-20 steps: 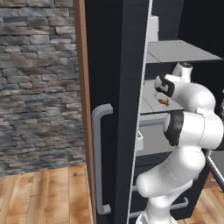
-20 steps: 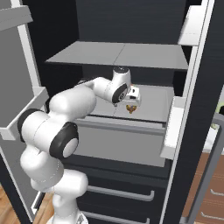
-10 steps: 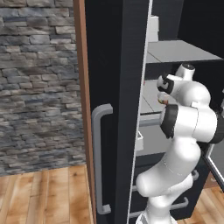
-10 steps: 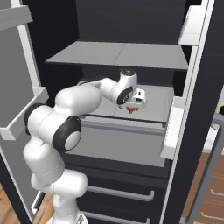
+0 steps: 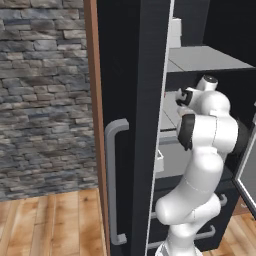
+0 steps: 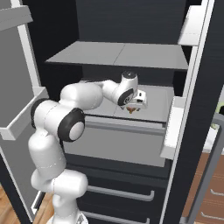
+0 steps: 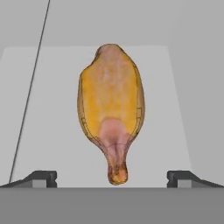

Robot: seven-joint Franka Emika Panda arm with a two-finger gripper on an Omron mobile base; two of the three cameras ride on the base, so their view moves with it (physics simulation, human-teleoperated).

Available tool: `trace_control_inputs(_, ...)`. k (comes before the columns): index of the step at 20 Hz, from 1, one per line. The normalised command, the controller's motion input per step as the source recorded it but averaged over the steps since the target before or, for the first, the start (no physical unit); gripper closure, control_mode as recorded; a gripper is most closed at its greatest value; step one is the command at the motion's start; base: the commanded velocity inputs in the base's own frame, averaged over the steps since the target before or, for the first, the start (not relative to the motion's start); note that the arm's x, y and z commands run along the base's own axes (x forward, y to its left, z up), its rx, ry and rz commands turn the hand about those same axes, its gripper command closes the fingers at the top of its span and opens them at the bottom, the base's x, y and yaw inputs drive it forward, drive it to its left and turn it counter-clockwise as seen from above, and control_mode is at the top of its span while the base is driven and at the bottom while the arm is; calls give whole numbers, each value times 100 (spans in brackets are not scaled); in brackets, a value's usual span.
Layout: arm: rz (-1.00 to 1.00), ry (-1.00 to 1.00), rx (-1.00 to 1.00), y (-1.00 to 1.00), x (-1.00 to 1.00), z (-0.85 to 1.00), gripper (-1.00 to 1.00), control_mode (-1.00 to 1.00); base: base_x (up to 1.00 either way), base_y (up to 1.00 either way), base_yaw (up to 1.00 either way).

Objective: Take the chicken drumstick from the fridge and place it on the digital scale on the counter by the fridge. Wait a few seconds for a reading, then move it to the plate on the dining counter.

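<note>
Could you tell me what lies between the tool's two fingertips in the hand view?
The narrow end of the drumstick lies between the fingertips, on the pale fridge shelf; bare shelf shows on either side.

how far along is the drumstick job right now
Early stage. Done: the fridge stands open and the arm has reached in to the shelf. In hand: the gripper hovers open over the chicken drumstick, fingertips either side of its narrow end, not yet closed. Left: grasp, weigh on the scale, move to the plate.
</note>
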Motion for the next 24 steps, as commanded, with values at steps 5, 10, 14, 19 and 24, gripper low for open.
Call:
trace_control_inputs(5,1,0,0,-7,49,0,-100,-100,0,0,0)
trace_control_inputs(10,0,4,0,-5,7,-24,-100,-100,0,0,0)
trace_control_inputs(14,0,4,0,0,0,-19,-100,-100,0,0,0)
trace_control_inputs(19,0,1,0,0,2,-13,-100,-100,0,0,0)
trace_control_inputs(24,0,0,0,4,0,-28,-100,-100,0,0,0)
